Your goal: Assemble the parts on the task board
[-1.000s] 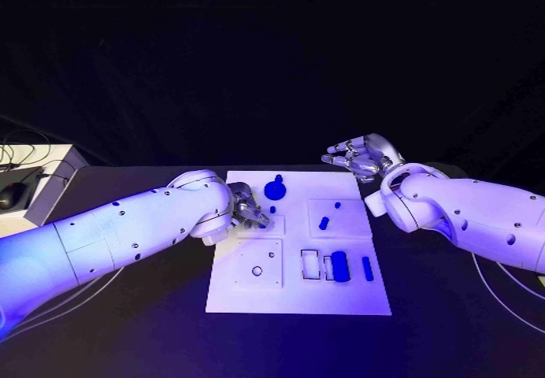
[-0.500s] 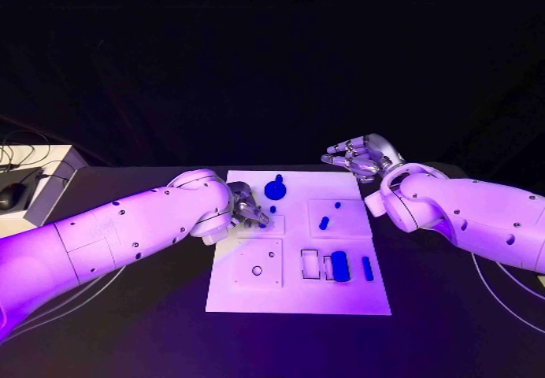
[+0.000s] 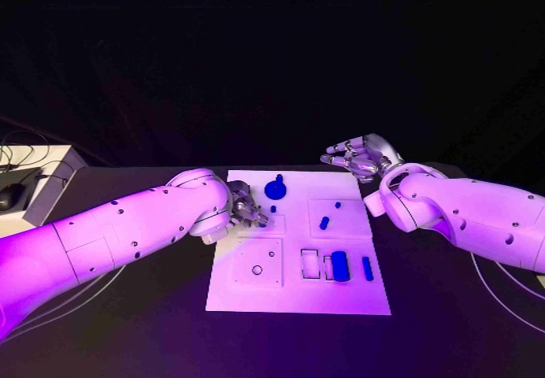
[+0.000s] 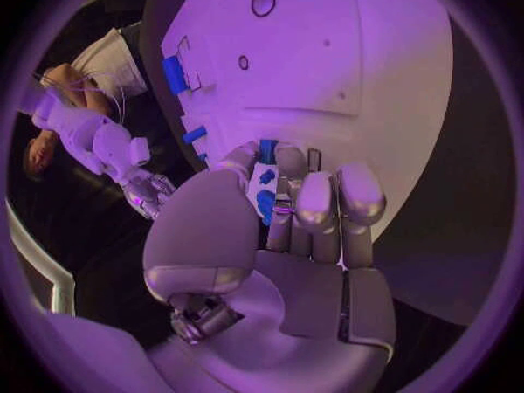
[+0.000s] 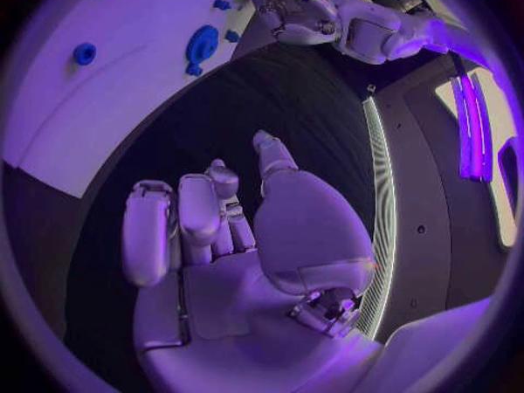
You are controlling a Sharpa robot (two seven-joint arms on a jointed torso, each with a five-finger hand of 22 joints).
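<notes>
Over the white plastic task board's [image 3: 298, 268] left-middle, my left robot hand [image 3: 248, 211] stays put, fingers curled on a small blue part [image 4: 265, 203]; my right robot hand [image 3: 359, 156] still hovers empty, fingers partly curled, far right.

Purple light falls over everything. The room behind is very dark. The white board [image 3: 298, 244] and the arms shine bright. Both round wrist pictures bend straight lines near their rims, and a lit strip [image 5: 472, 122] glows in one.
</notes>
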